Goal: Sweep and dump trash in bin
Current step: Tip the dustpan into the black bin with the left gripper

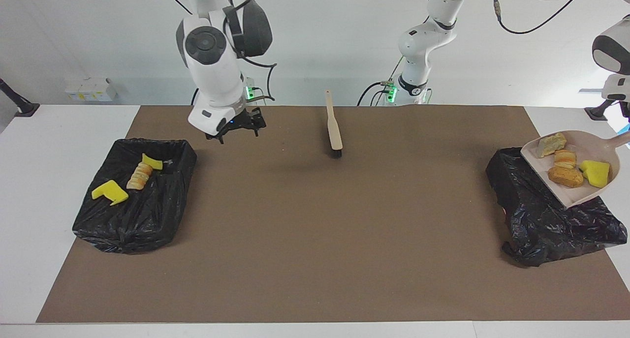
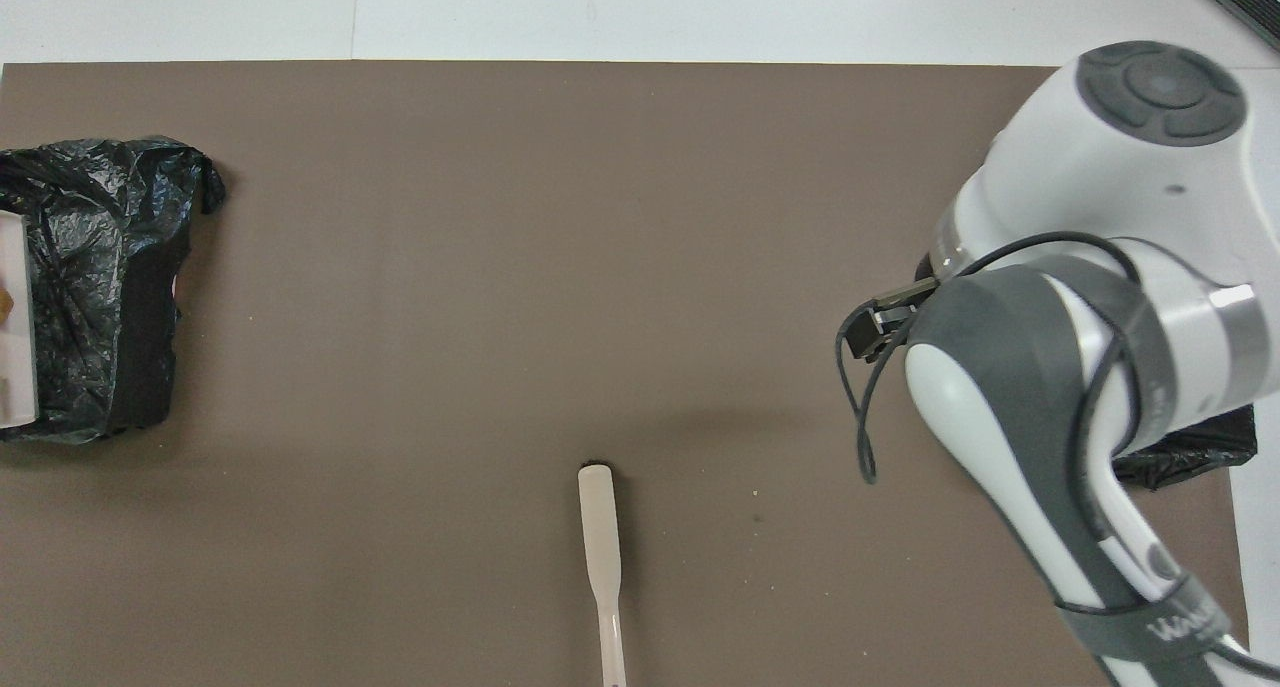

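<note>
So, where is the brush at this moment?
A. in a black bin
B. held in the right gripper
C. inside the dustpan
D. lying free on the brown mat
D: the brush lies alone on the brown mat, while the open right gripper hangs off toward the right arm's end, holding nothing.

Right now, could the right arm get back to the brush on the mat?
Probably yes. The right gripper is open and holds nothing, up beside the bin at its own end. The brush lies alone mid-mat with nothing between them.
</note>
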Robot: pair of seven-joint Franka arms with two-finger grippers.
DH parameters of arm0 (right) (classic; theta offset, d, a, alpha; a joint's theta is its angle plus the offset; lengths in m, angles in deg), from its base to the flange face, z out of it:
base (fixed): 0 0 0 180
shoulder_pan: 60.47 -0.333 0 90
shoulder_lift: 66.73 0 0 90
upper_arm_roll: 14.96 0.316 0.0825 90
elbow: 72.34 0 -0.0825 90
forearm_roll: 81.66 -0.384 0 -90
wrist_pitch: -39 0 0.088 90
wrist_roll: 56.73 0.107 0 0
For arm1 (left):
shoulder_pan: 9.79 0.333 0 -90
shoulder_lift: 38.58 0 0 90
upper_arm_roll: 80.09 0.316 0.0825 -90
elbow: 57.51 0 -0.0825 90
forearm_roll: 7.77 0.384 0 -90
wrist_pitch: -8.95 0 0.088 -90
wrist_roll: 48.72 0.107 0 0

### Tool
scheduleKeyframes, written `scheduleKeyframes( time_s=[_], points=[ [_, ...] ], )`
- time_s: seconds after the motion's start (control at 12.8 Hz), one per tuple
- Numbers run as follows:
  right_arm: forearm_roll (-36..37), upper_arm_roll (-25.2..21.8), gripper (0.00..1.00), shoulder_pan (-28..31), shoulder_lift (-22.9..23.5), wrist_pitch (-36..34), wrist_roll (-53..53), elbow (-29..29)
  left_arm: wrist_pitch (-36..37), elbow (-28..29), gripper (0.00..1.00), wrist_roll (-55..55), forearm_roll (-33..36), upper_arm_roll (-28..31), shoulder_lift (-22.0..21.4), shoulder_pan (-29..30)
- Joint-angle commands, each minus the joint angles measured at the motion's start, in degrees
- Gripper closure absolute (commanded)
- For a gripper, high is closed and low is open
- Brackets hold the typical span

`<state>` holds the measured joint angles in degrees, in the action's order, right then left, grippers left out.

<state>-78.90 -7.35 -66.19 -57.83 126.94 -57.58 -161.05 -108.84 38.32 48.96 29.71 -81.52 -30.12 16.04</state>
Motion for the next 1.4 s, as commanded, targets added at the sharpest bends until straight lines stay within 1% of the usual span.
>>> scheduleKeyframes(
  time_s=[0.0,0.08,0.16,0.23,0.39,0.55,0.62,0.7,0.78,0.94,1.09,1.17,1.33],
  points=[
    [3.3,0.4,0.0,4.2,-2.39,-0.14,-1.17,1.87,0.19,-1.6,1.0,0.4,5.57,0.2,0.94,-2.09],
    [3.31,-0.13,0.0,6.05,-2.57,0.65,-1.26,2.39,0.19,-1.69,1.0,0.32,7.68,0.2,1.29,-2.88],
    [3.22,-1.09,0.0,6.85,-2.83,0.05,-1.43,2.92,0.28,-1.69,1.0,0.23,9.96,0.29,1.29,-3.5],
    [2.78,-2.49,0.0,7.29,-3.7,-0.48,-1.52,3.01,0.45,-1.78,1.0,-0.12,12.68,0.29,1.29,-4.2],
    [0.68,-4.95,0.0,7.29,-5.64,-2.84,0.22,3.1,1.33,-2.39,1.0,-4.4,18.31,0.29,1.29,-5.61],
    [-1.6,-6.98,0.0,7.29,-8.01,-4.61,1.55,2.67,3.17,-2.57,1.0,-8.55,21.57,0.29,1.12,-6.05],
    [-2.75,-7.94,0.0,7.29,-9.67,-4.09,1.64,0.66,3.52,-3.09,1.0,-8.65,21.84,0.29,1.12,-6.05],
    [-3.63,-8.13,0.0,7.29,-11.52,-3.57,2.42,-2.32,4.92,-4.49,1.0,-8.74,23.67,0.2,1.21,-6.49],
    [-4.16,-8.13,0.0,7.47,-12.23,-3.39,3.21,-3.56,6.76,-5.02,1.0,-9.96,25.78,0.2,1.29,-7.36],
    [-4.08,-7.95,0.0,6.77,-12.24,-3.38,3.4,-3.32,10.8,-5.21,1.0,-15.47,27.73,0.29,0.68,-9.47],
    [-4.08,-7.34,0.0,6.59,-12.24,-3.3,3.4,-3.14,16.6,-5.12,1.0,-24.96,30.97,0.2,-0.02,-11.67],
    [-4.08,-7.34,0.0,6.59,-12.15,-3.21,3.31,-3.14,18.8,-4.51,1.0,-27.0,32.12,0.11,-0.63,-13.16],
    [-4.08,-7.43,0.0,6.68,-12.15,-3.21,3.49,-3.14,22.76,-4.42,1.0,-27.46,35.19,0.03,-0.81,-15.97]
  ],
)
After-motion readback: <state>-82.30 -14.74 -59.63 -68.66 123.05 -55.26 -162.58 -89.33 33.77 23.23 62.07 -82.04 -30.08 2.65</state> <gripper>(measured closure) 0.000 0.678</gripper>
